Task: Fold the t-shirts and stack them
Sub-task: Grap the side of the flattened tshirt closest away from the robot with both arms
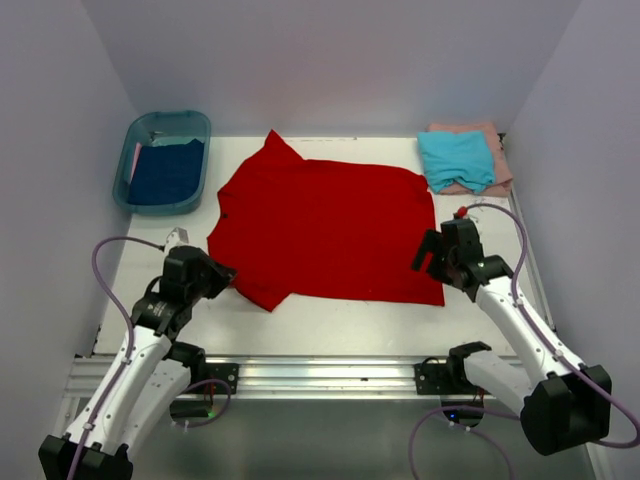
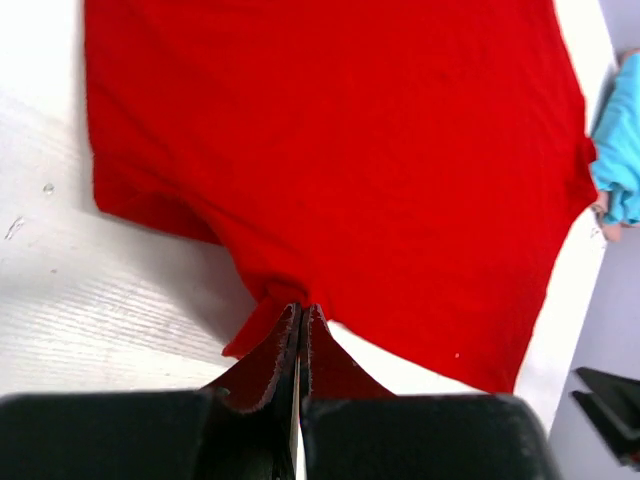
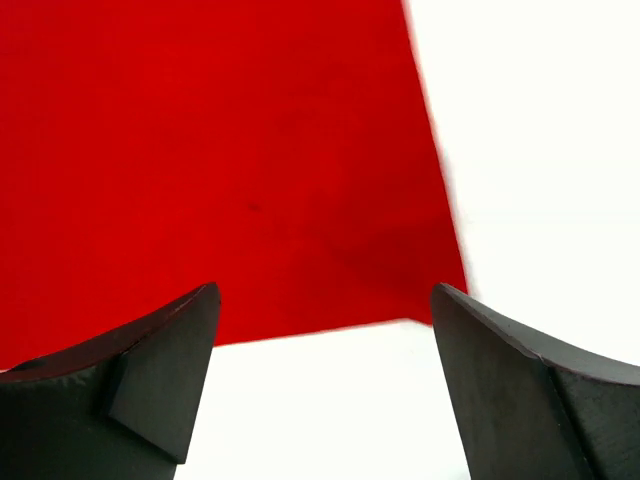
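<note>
Top external view: the red t-shirt (image 1: 325, 230) is seen spread flat and unfolded across the middle of the table (image 1: 330, 320), one sleeve pointing to the upper centre of the frame and the other to the lower left. At the upper right, the teal t-shirt (image 1: 457, 158) is seen lying folded on the folded pink t-shirt (image 1: 502, 170), so two garments can be judged finished and stacked. At the upper left, the dark blue t-shirt (image 1: 165, 172) is seen bunched inside the teal tub (image 1: 168, 116), not yet taken out.

In the left wrist view, the left gripper (image 2: 302, 330) is shown with its fingers pressed together on the lower-left sleeve of the red t-shirt. In the right wrist view, the right gripper (image 3: 325, 330) is shown with its fingers spread apart and nothing between them, held above the shirt's lower-right hem corner.

Roughly half the task can be judged done: the red t-shirt is only being taken hold of for folding, and the dark blue one is untouched.
</note>
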Tool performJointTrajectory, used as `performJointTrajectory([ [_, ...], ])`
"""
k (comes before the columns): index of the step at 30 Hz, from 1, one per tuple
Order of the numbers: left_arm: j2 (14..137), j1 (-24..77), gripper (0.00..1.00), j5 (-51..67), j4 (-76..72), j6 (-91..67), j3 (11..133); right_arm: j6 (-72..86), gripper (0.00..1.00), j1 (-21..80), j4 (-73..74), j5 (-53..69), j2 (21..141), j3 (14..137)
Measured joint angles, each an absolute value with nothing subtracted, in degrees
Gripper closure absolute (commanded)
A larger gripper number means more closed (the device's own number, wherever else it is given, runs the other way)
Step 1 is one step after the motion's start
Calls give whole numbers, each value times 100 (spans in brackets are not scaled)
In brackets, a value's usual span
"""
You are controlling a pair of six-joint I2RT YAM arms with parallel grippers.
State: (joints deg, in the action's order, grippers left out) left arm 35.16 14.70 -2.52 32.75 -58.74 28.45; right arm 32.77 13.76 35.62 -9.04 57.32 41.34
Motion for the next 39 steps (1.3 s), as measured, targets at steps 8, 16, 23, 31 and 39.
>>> performJointTrajectory([
  [8, 3607, 1470, 100, -250, 3299, -5763, 3208, 4447, 31, 1376, 3892, -1302, 4772, 2891],
  [16, 3750, 1470, 100, -252, 3306, -5739, 3273, 5006, 32, 1376, 4077, -1769, 4692, 2788],
  [23, 3767, 1470, 100, -261, 3312, -5725, 3280, 5301, 59, 1376, 3848, -2071, 5205, 2613],
  [31, 3765, 1470, 100, -322, 3378, -5721, 3280, 5439, 80, 1376, 3437, -2158, 5586, 2447],
  [39, 3599, 1470, 100, -414, 3741, -5721, 3577, 5441, 100, 1376, 3345, -2150, 5336, 2388],
])
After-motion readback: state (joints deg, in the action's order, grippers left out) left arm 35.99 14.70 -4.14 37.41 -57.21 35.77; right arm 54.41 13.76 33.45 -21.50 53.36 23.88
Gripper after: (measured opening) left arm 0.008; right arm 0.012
